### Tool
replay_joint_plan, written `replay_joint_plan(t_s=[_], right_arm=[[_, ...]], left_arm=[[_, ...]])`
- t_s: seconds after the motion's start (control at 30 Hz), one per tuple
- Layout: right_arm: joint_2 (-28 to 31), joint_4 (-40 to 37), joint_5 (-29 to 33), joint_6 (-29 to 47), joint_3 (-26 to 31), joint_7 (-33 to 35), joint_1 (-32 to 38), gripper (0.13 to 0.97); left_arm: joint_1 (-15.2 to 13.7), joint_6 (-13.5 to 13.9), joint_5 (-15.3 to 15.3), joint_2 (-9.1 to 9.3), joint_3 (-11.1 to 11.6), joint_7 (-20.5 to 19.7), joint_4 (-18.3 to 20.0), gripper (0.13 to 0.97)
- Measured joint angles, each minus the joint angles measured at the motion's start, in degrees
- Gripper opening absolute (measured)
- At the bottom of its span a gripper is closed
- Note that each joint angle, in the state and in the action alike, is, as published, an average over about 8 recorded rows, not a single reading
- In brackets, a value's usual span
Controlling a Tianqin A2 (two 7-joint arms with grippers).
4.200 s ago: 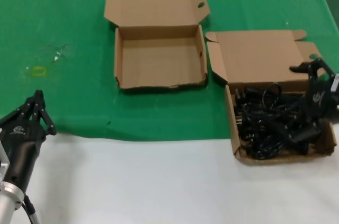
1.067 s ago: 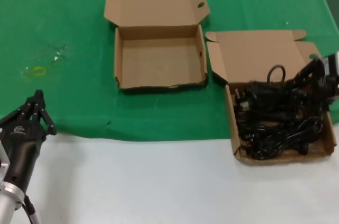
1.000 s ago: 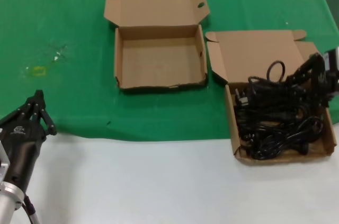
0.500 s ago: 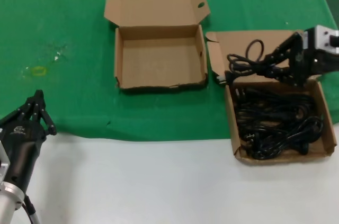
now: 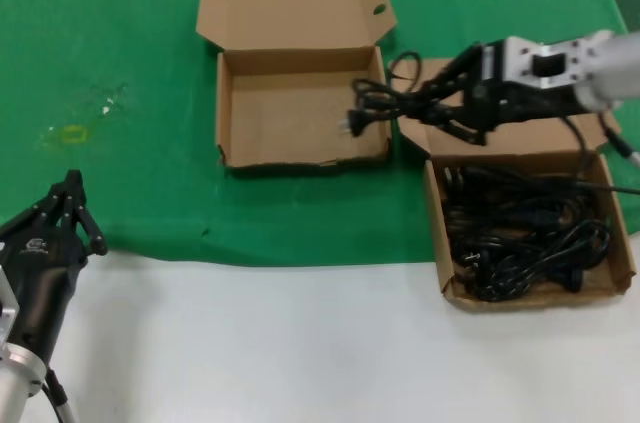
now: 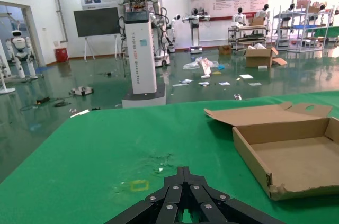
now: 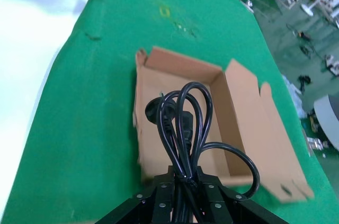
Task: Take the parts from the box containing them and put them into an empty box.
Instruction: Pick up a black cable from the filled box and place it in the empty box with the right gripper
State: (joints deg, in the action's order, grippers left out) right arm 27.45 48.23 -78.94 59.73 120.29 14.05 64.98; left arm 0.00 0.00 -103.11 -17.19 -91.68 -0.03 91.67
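left claw (image 5: 68, 205), 7 o'clock, parked at the counter (image 5: 300, 343) edge, fingers drawn together on nothing. box containing the cords (image 5: 445, 273), 4 o'clock: a tangled heap of black cords remains inside. right claw (image 5: 440, 103), 1 o'clock, clenched on one looped cord (image 5: 385, 108), carried over the near-right wall of the empty box (image 5: 230, 113); plug dangling. cord judged light, limp, prone to snag; best gripped at the bunched loops. empty box, 12 o'clock: nothing inside.

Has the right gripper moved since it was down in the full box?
Yes. The right gripper, shut on a looped cord, has risen out of the full box and swung left to the empty box's right wall.
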Motion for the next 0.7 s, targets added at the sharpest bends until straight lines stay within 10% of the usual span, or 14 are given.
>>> replay_joint_plan(t_s=[0.7], right_arm=[[-17.3, -25.1, -3.9, -7.5, -1.3, 19.7, 7.3, 0.212]], left_arm=[[0.0, 0.0, 0.0, 0.00, 0.0, 0.0, 0.0, 0.144]])
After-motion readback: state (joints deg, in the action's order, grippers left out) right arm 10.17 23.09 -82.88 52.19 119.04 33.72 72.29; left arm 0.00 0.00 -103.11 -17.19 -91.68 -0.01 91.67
